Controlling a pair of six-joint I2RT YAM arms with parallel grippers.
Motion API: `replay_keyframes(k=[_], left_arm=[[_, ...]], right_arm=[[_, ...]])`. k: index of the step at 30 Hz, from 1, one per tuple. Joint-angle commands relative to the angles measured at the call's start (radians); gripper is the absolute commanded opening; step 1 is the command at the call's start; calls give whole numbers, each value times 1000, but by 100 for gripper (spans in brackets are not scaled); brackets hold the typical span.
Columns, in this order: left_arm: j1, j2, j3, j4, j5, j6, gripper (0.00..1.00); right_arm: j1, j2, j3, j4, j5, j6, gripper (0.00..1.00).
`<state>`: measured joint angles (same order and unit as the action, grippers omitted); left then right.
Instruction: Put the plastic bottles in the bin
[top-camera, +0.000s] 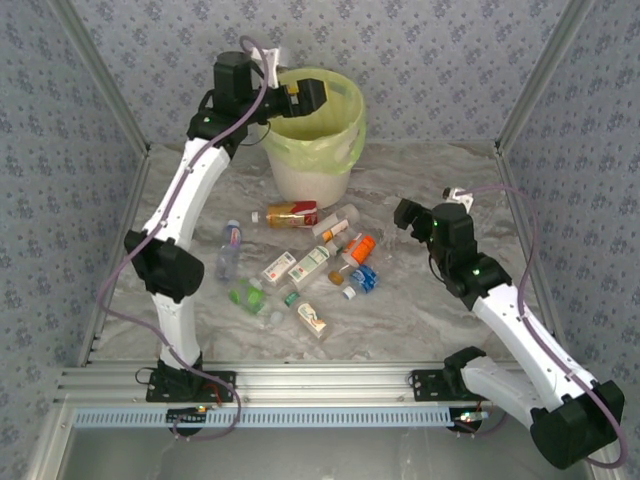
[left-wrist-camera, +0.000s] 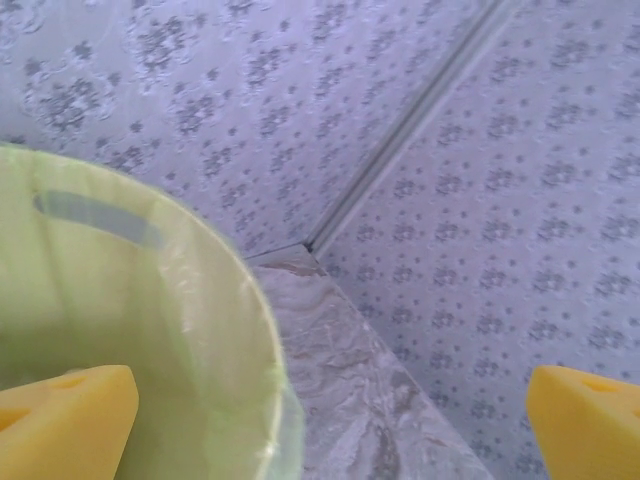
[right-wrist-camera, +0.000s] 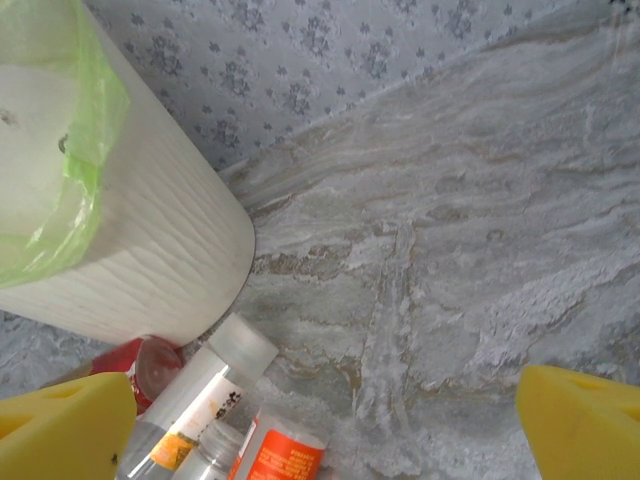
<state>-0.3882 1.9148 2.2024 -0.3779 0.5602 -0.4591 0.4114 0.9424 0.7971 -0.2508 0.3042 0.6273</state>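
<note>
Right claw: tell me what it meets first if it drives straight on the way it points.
The right claw would probably meet the bare table, beside the plastic bottles and the bin; depth is unclear.

Beneath my left claw (left-wrist-camera: 325, 425) the bin (left-wrist-camera: 262, 400) wears a thin, translucent yellow-green plastic liner (left-wrist-camera: 100, 300), creased and faintly glossy. My pads (left-wrist-camera: 70, 415) look matt yellow and spongy. Just ahead of my right claw (right-wrist-camera: 325, 425), the bin's white plastic wall is matt and finely ribbed, the bottles (right-wrist-camera: 205, 385) are clear glossy plastic with printed labels, and the counter (right-wrist-camera: 480, 230) is smooth, marbled grey.
</note>
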Motion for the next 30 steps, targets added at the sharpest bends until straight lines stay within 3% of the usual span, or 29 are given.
replay_keyframes(k=[1, 5, 10, 15, 22, 25, 30], left_arm=[[-5, -114, -70, -1, 29, 68, 100], [-5, -217, -199, 50, -77, 102, 100], [-4, -352, -505, 305, -178, 8, 99], [-5, -490, -729, 368, -338, -46, 100], [7, -680, -1046, 444, -542, -59, 100], [28, -729, -1110, 424, -580, -71, 99], [63, -794, -1193, 413, -647, -103, 100]], right_arm=[[13, 22, -37, 12, -29, 80, 100], [46, 74, -65, 44, -44, 133, 100], [71, 175, -15, -18, 15, 254, 100], [113, 210, 5, -99, 98, 438, 100], [149, 324, 57, -285, -44, 692, 100], [173, 383, 62, -277, -130, 783, 100], [207, 470, 96, -300, -177, 808, 97]])
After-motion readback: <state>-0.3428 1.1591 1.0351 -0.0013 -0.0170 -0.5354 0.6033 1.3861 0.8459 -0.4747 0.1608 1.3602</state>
